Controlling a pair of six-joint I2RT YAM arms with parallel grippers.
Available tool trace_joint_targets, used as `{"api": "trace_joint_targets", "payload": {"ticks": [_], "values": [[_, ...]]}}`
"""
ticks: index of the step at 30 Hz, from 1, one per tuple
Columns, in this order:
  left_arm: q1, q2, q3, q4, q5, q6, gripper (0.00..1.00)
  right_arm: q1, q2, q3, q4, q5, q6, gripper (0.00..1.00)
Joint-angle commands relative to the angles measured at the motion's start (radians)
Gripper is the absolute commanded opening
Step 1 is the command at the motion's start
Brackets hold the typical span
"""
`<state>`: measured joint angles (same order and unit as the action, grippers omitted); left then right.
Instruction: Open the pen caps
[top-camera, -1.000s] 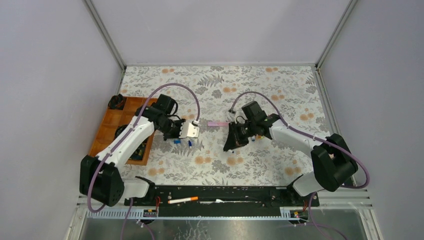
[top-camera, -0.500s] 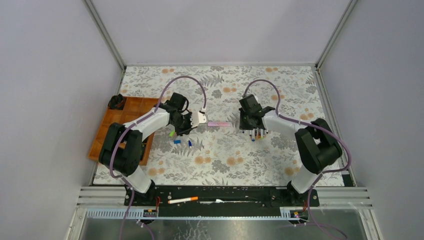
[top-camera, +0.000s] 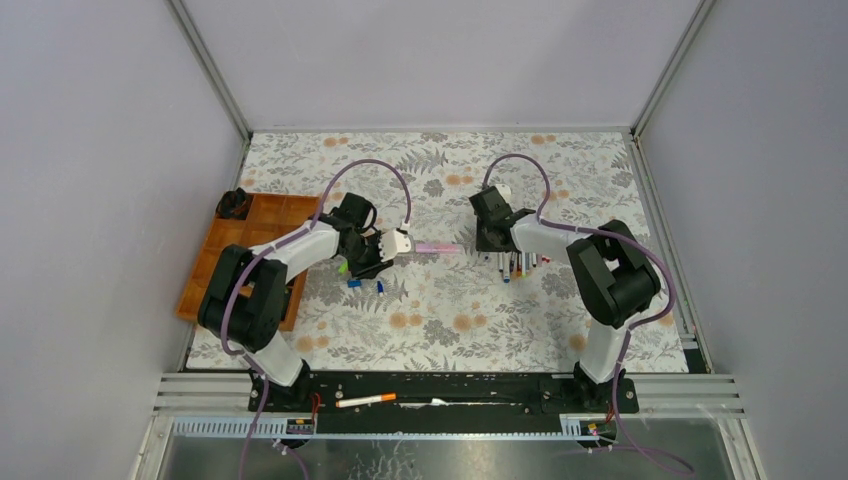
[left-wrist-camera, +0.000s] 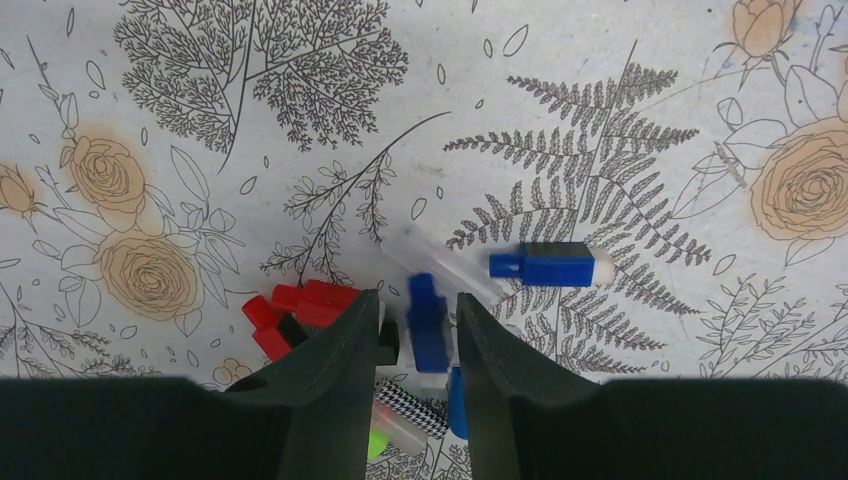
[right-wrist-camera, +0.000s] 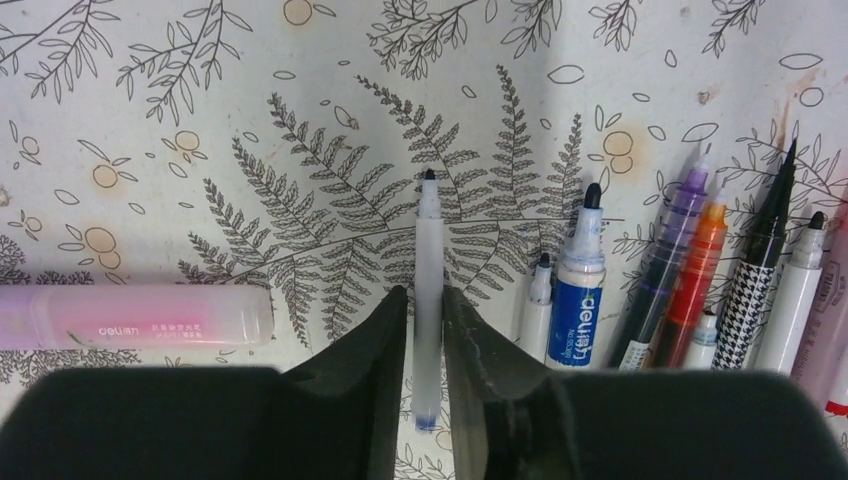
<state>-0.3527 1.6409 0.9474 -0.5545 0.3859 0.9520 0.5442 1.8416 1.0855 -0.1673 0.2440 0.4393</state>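
Note:
In the left wrist view my left gripper (left-wrist-camera: 418, 300) stands open low over a heap of pen caps. A blurred blue cap (left-wrist-camera: 428, 330) lies loose between its fingers. Red caps (left-wrist-camera: 300, 305) sit to the left and another blue cap (left-wrist-camera: 550, 264) to the right. My right gripper (right-wrist-camera: 425, 292) is slightly open around a slim white uncapped pen (right-wrist-camera: 428, 240), tip pointing away. A row of uncapped pens (right-wrist-camera: 700, 270) lies to its right and a pink highlighter (right-wrist-camera: 135, 315) to its left. From above, the left gripper (top-camera: 375, 255) and right gripper (top-camera: 488, 232) flank the highlighter (top-camera: 438, 247).
A brown compartment tray (top-camera: 215, 265) sits at the table's left edge, partly under the left arm. An orange-tipped pen (top-camera: 365, 400) lies on the black rail in front. A checkered piece and a green piece lie under the left fingers.
The left jaws have opened and the blue cap now sits loose between them. The right gripper has swung back and right with its pen, to beside the row of pens.

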Motion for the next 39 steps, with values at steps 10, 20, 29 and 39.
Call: {"api": "trace_joint_targets", "payload": {"ticks": [10, 20, 29, 39], "values": [[-0.003, -0.125, 0.117, -0.118, 0.102, -0.085, 0.50, -0.006, 0.016, -0.036, -0.037, 0.113, -0.030, 0.45], [-0.002, -0.241, 0.291, -0.252, 0.120, -0.153, 0.70, -0.004, -0.093, 0.022, -0.082, 0.109, -0.070, 0.44], [0.039, -0.331, 0.334, -0.246, 0.139, -0.217, 0.98, 0.005, -0.010, 0.208, -0.068, -0.289, -0.248, 0.56], [0.097, -0.376, 0.334, -0.265, 0.226, -0.229, 0.99, 0.014, 0.238, 0.474, -0.244, -0.549, -0.556, 0.88]]}}
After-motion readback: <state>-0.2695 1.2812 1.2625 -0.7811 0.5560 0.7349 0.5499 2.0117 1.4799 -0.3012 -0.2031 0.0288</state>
